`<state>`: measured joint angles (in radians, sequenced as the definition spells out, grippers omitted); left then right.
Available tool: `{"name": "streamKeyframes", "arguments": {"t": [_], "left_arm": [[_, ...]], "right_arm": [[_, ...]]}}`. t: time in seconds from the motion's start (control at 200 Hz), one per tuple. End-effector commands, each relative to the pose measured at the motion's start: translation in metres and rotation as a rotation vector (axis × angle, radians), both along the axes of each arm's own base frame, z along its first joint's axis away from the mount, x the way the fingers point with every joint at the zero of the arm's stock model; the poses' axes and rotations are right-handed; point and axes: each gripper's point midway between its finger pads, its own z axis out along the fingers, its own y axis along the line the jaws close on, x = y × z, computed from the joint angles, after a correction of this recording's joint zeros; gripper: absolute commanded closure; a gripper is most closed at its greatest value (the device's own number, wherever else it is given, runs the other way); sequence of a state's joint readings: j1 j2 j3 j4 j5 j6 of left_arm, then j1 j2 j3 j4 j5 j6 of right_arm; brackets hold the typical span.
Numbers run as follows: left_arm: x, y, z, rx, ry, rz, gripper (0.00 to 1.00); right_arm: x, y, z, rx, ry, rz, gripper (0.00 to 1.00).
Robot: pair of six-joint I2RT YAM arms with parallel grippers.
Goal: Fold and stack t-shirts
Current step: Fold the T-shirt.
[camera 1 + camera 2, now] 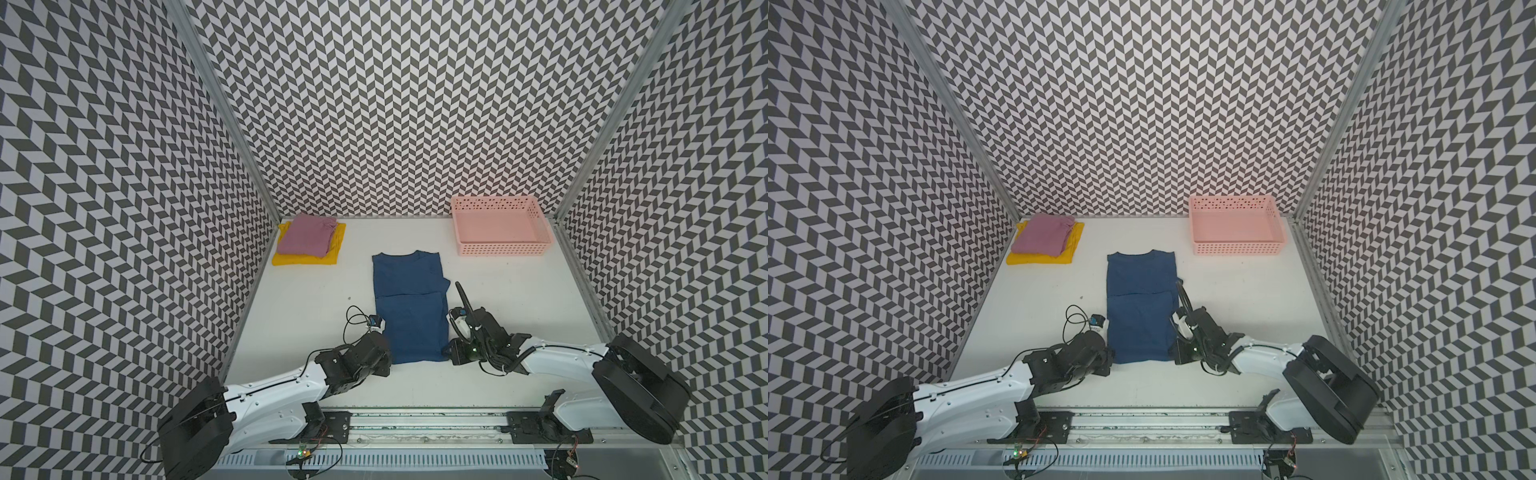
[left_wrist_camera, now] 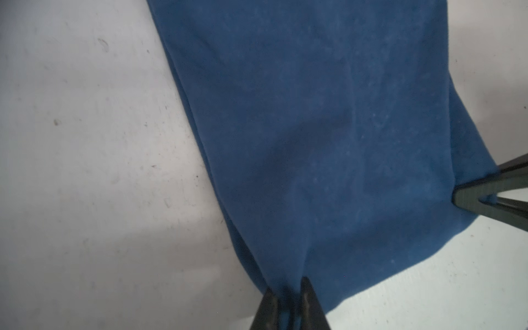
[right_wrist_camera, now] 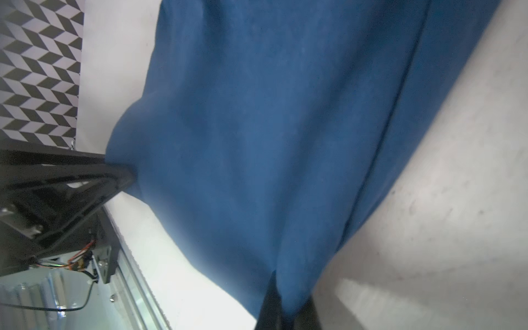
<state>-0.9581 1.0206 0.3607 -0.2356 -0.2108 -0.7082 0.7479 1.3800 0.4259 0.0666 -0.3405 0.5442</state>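
1. At the near edge of the white table (image 1: pixel 519 316), the left gripper (image 2: pixel 288 288) is clamped on the near left corner of the navy blue t-shirt (image 2: pixel 328 137). Cloth is bunched between its dark fingers.
2. Across the hem, the right gripper (image 3: pixel 290 295) is pinched tight on the same shirt's near right corner. The hem strung between the two claws seems raised slightly off the table, though the blurred wrist views leave that uncertain.
3. At mid-table, in both top views, the navy shirt lies lengthwise as a narrow strip with its sides folded in. Its collar points toward the patterned back wall (image 1: pixel 415 104).
4. In the far left corner, the folded mauve-pink t-shirt (image 1: pixel 305 235) rests on top of the folded yellow t-shirt (image 1: pixel 305 258), whose edges show around it. The stack sits well apart from the navy shirt.
5. In the far right corner, the pink perforated basket (image 1: pixel 500 248) stands upright close to the back wall, apart from all three shirts.
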Motion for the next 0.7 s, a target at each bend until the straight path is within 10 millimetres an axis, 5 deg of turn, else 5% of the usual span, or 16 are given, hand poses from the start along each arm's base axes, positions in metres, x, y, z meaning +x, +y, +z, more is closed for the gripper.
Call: {"name": "streamKeyframes", "arguments": {"t": [0.0, 0.406, 0.696], "left_arm": [[0.015, -0.005, 0.025, -0.022, -0.089, 0.02, 0.9], [0.009, 0.002, 0.047, -0.124, -0.122, 0.054, 1.0], [0.059, 0.007, 0.107, -0.115, -0.357, 0.142, 1.0]], "right_arm": [[-0.001, 0.002, 0.009, 0.008, -0.021, 0.011, 1.0], [0.008, -0.013, 0.05, 0.017, -0.137, -0.072, 1.0], [0.061, -0.012, 0.107, -0.004, -0.365, -0.202, 1.0]]}}
